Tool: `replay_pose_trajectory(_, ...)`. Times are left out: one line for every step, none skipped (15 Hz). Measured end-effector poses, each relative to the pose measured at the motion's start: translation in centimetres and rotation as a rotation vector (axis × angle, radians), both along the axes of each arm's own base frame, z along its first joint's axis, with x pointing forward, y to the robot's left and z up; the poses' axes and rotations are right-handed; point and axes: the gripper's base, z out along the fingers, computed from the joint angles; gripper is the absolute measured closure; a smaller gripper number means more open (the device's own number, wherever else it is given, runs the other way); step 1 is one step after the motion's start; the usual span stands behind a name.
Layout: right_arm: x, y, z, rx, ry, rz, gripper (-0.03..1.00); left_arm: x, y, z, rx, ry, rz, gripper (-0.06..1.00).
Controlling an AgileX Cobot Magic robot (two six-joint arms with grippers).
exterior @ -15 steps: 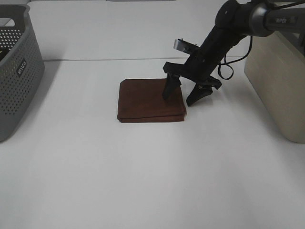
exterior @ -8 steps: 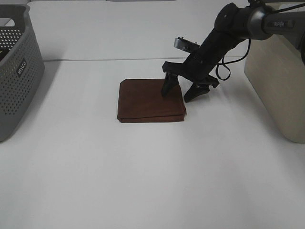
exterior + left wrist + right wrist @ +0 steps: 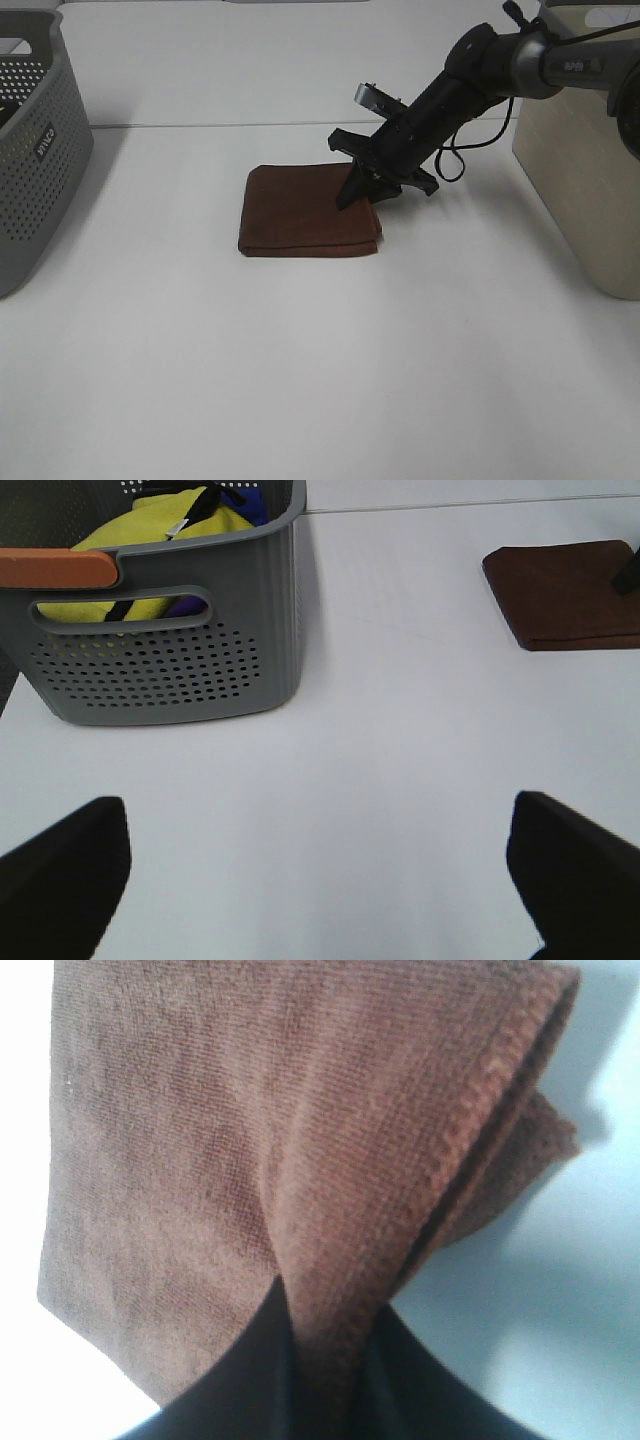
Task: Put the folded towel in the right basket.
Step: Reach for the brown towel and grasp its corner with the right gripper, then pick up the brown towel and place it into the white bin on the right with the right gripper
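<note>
The folded brown towel (image 3: 300, 210) lies flat on the white table (image 3: 300, 360) at the middle. My right gripper (image 3: 362, 196) reaches down from the right and is shut on the towel's right edge. In the right wrist view the towel (image 3: 250, 1140) fills the frame, and its edge is pinched into a ridge between the two dark fingers of the gripper (image 3: 330, 1335). The beige right basket (image 3: 585, 170) stands at the right edge. My left gripper (image 3: 320, 880) is open and empty above bare table; the towel (image 3: 570, 590) lies far from it.
A grey perforated basket (image 3: 30, 140) stands at the left edge; in the left wrist view it (image 3: 160, 650) holds yellow and dark cloth. A black cable hangs from the right arm (image 3: 480, 80).
My right gripper's fingers have closed from a wide straddle onto the towel's right edge. The towel has slid slightly to the left.
</note>
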Motion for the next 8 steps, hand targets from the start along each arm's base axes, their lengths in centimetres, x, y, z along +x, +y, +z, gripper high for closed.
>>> replay_pose_trajectory(0.0,0.0,0.0,0.0,-0.001,0.002,0.88,0.0,0.0,0.0,0.0,0.0,0.0,-0.03)
replay_pose_trajectory(0.0,0.0,0.0,0.0,0.001,0.003,0.88,0.0,0.0,0.0,0.0,0.0,0.0,-0.03)
replay_pose_trajectory(0.0,0.0,0.1,0.001,0.001,0.005,0.88,0.0,0.0,0.0,0.0,0.0,0.0,-0.03)
replay_pose_trajectory(0.0,0.0,0.8,0.004,-0.012,0.009,0.88,0.0,0.0,0.0,0.0,0.0,0.0,-0.03)
replay_pose_trajectory(0.0,0.0,2.0,0.01,-0.035,0.014,0.88,0.0,0.0,0.0,0.0,0.0,0.0,-0.03)
replay_pose_trajectory(0.0,0.0,4.2,0.015,-0.081,0.021,0.88,0.0,0.0,0.0,0.0,0.0,0.0,-0.03)
replay_pose_trajectory(0.0,-0.1,6.4,0.011,-0.129,0.028,0.88,0.0,0.0,0.0,0.0,0.0,0.0,-0.03)
replay_pose_trajectory(-0.2,-0.3,8.7,0.007,-0.176,0.036,0.88,0.0,0.0,0.0,0.0,0.0,0.0,-0.03)
